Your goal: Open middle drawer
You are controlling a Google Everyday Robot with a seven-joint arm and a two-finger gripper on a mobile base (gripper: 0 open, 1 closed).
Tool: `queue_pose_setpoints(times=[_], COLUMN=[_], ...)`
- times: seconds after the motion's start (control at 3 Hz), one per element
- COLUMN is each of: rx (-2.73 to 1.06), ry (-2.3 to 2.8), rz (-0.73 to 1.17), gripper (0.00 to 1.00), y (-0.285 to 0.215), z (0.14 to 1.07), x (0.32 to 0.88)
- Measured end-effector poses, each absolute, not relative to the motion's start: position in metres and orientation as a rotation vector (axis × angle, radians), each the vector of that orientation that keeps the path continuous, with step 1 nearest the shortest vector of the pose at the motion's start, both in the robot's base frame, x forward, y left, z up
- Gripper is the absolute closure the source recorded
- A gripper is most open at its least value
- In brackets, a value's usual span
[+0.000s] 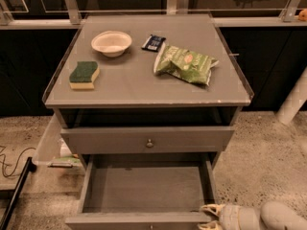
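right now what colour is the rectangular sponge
Sponge: green top, yellow base, camera view; gripper at open grey drawer corner.

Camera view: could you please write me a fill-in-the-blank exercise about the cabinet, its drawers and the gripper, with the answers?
1. The middle drawer stands ____, not shut.
2. The gripper is low in the view, by that drawer's front ____ corner.
3. On the cabinet top, the sponge lies in front of the white ____.
Missing words: open; right; bowl.
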State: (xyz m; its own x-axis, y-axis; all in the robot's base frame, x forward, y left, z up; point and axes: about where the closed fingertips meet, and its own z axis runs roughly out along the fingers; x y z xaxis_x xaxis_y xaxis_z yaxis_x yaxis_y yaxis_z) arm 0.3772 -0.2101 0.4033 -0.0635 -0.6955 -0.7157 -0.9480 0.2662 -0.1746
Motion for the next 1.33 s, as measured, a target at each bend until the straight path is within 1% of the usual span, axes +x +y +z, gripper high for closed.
queue_pose_setpoints(times=[0.67,1.0,1.33], rx=[-1.483,-1.483,-1.483], ry=[1.841,1.841,1.841], rz=[0.444,0.444,0.444], gripper=[1.0,0.81,0.57], y=[-0.212,-0.212,-0.212], z=[0.406,0.406,0.406], x=[0.355,0.355,0.355])
